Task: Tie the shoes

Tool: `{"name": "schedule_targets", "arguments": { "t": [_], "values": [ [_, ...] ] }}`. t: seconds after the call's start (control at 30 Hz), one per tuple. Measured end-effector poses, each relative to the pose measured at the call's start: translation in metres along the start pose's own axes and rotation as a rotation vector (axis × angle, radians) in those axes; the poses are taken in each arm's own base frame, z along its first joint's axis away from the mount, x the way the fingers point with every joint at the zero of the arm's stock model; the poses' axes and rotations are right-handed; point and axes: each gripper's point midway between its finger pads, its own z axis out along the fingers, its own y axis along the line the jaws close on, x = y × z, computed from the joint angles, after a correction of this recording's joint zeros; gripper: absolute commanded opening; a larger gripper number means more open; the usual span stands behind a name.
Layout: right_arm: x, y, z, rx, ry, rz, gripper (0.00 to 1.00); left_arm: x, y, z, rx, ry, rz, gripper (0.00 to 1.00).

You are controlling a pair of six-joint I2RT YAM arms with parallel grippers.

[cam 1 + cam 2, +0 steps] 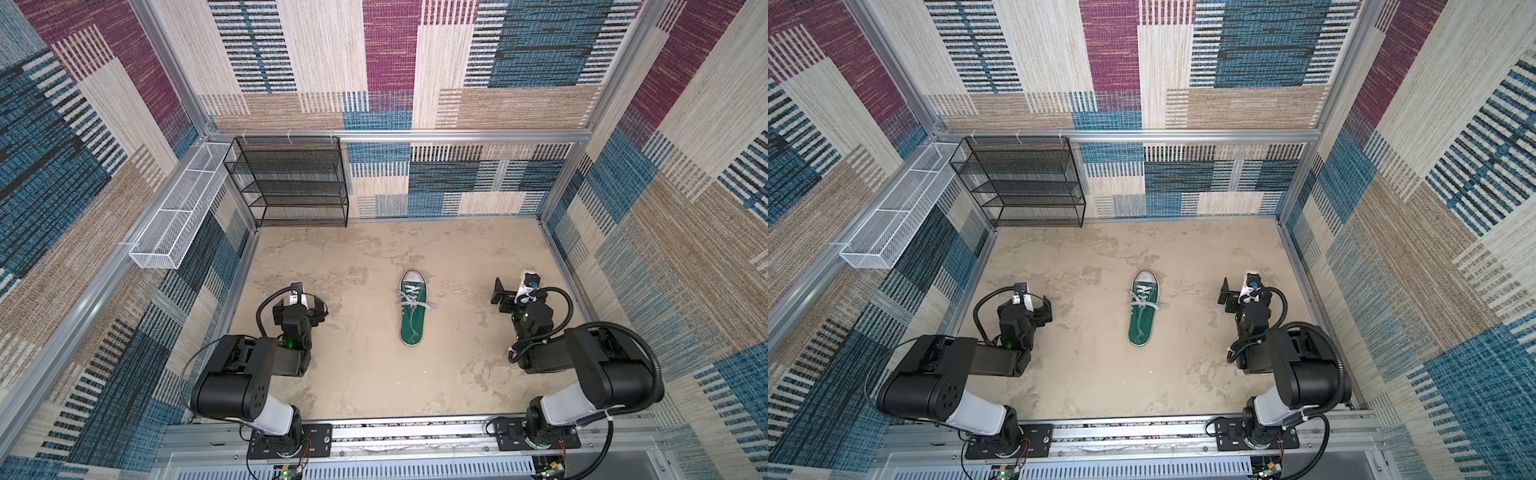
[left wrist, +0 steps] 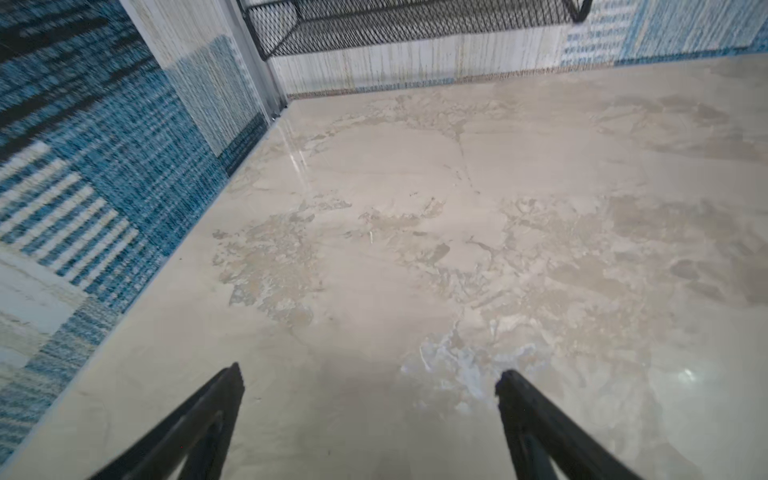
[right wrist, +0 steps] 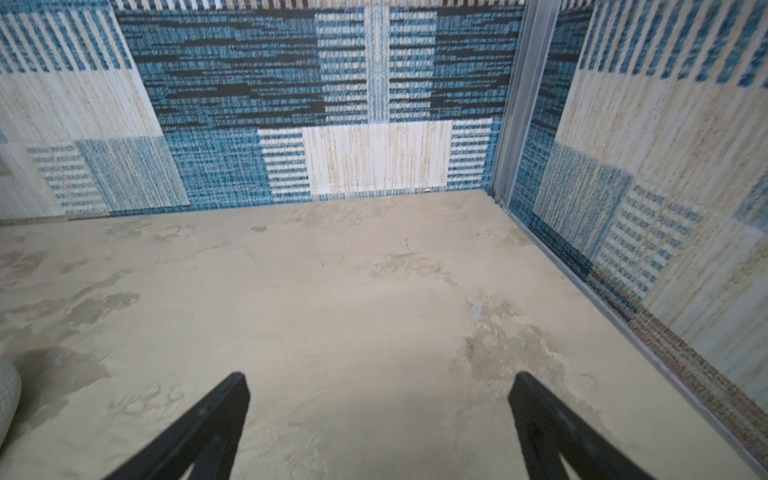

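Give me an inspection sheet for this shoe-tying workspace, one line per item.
Surface: mottled beige tabletop, patchy finish.
Job's things: one green sneaker mid-table, white toe cap toward the back wall; laces look loose, one end trailing onto the tabletop.
Clutter: nothing seen.
Grippers: left gripper and right gripper off to either side of the sneaker, jaws open, holding nothing.
Cables: a black hose loops on each arm, apart from the sneaker.
Surroundings: black mesh rack, white mesh basket, patterned walls.

Patchwork carpet walls (image 1: 395, 62), mottled beige floor (image 1: 374, 374), black mesh shelf (image 1: 291, 183).
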Motion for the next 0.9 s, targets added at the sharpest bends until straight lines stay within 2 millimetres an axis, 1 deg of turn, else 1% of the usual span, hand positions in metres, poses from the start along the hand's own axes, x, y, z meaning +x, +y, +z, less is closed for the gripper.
{"name": "schedule_targets", "arguments": {
  "t": [0.07,0.1,0.2,0.27,0.33,0.43,0.5,0.9],
  "values": [
    [-0.006,0.002,0.0,-0.018,-0.023,0.0,1.0,-0.018,-0.002,0.004,0.016,-0.041,-0.015,0.99],
    [-0.007,0.004,0.0,-0.03,-0.029,0.001,1.0,-0.024,-0.001,0.007,0.012,-0.054,-0.02,0.99],
    [-0.008,0.004,0.001,-0.041,-0.032,0.002,1.0,-0.032,-0.002,0.021,0.04,-0.027,-0.025,0.99],
    [-0.008,0.005,0.001,-0.049,-0.032,0.002,1.0,-0.038,0.006,0.027,0.035,-0.026,-0.049,0.99],
    [-0.008,0.006,0.0,-0.056,-0.033,0.002,1.0,-0.033,0.012,0.029,0.027,-0.002,-0.064,0.99],
    [-0.01,0.007,0.0,-0.062,-0.037,0.002,1.0,-0.026,0.005,0.029,0.07,0.031,-0.067,0.98],
    [-0.01,0.008,0.0,-0.064,-0.038,0.002,1.0,-0.022,0.005,0.029,0.07,0.046,-0.068,0.98],
    [-0.012,0.008,0.002,-0.07,-0.045,0.003,1.0,-0.022,0.002,0.029,0.088,0.048,-0.071,0.98]
  ]
}}
